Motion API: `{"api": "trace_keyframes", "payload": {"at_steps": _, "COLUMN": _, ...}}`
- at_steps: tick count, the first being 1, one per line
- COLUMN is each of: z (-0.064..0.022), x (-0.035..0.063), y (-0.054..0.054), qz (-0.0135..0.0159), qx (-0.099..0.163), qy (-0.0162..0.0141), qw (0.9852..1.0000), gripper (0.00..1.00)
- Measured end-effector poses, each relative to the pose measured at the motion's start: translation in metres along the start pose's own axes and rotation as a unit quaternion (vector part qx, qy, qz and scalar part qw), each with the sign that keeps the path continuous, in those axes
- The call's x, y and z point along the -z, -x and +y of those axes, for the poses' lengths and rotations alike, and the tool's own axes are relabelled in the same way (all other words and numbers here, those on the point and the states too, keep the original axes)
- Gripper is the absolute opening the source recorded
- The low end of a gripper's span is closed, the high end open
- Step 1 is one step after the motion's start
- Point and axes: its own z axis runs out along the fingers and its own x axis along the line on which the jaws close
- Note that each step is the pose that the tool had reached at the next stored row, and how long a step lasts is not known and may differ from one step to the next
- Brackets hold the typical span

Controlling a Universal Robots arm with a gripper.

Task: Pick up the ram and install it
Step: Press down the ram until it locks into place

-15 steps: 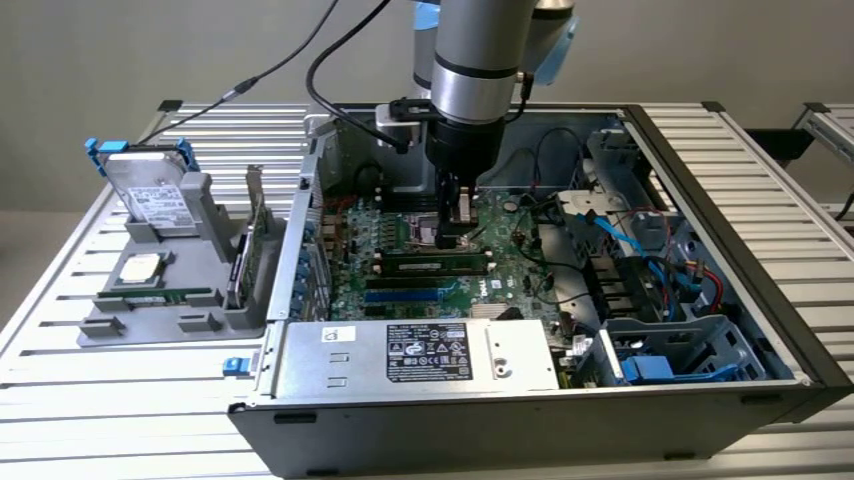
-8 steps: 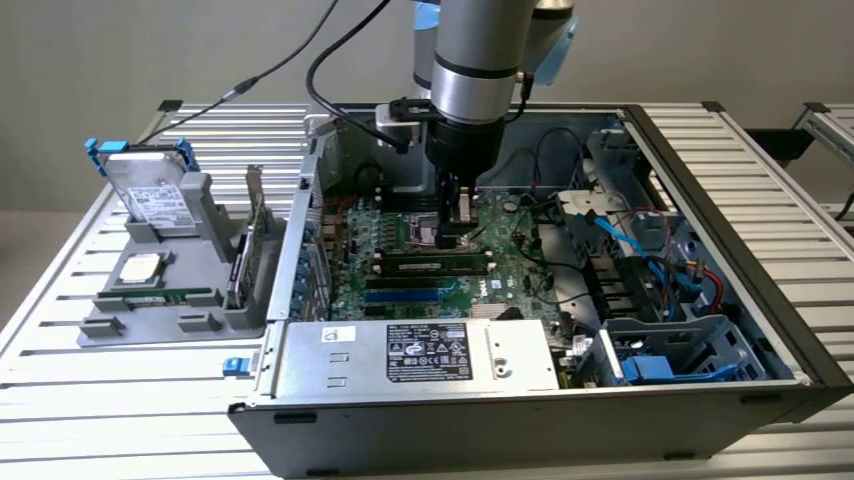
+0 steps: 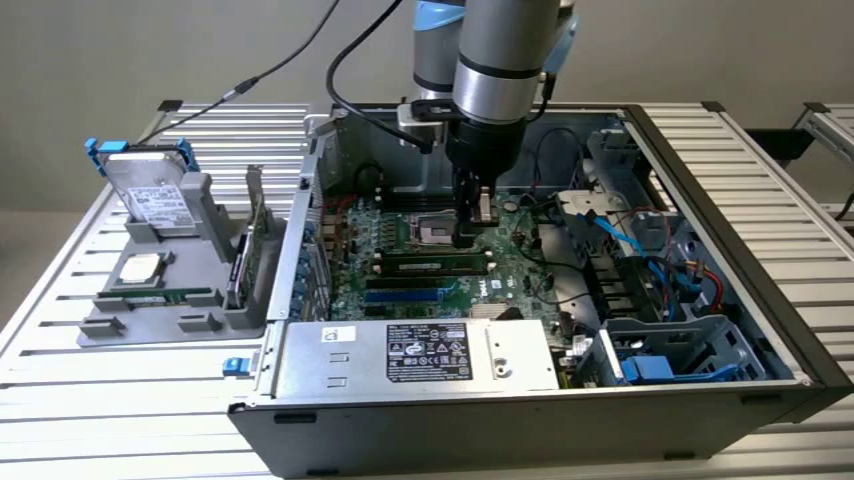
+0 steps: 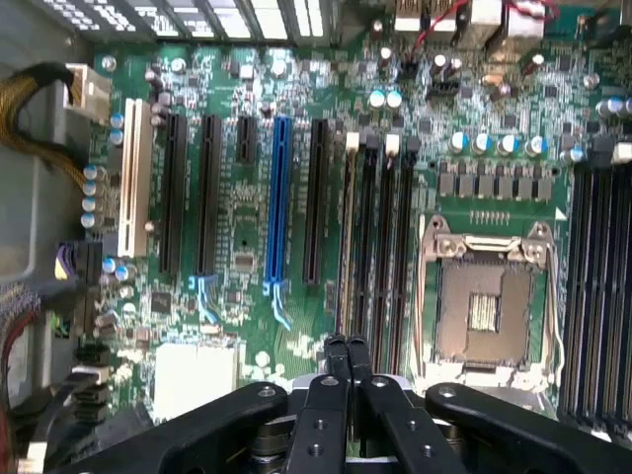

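The ram [image 3: 427, 266], a narrow green stick with black chips, stands seated in a memory slot of the motherboard [image 3: 350, 290] inside the open computer case. In the wrist view I see the ram [image 4: 349, 237] edge-on in the first of several parallel black slots. My gripper [image 3: 463, 238] hangs straight down over the slots, beside the empty processor socket [image 3: 435, 232]. Its fingers are shut together with nothing between them; in the wrist view the gripper [image 4: 346, 344] sits over the slot's end. Whether the tips touch the ram I cannot tell.
A silver power supply [image 3: 414, 355] fills the case's front. Blue cables [image 3: 667, 270] and a drive cage [image 3: 674, 350] crowd the exterior view's right. Outside, on the left, a grey fixture [image 3: 100, 328] holds a hard drive [image 3: 154, 195], a silver processor chip [image 3: 140, 268] and an expansion card [image 3: 254, 240].
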Motion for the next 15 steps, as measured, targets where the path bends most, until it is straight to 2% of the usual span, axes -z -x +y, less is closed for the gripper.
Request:
{"api": "trace_keyframes", "payload": {"at_steps": 5, "z": -0.0022, "x": -0.0001, "y": -0.0004, "qz": -0.0002, "qx": 0.000, "qy": 0.0000, "qw": 1.0000, "gripper": 0.10}}
{"api": "trace_keyframes", "payload": {"at_steps": 15, "z": -0.0028, "x": -0.0071, "y": 0.0000, "qz": -0.0001, "qx": 0.000, "qy": 0.0001, "qw": 1.0000, "gripper": 0.10}}
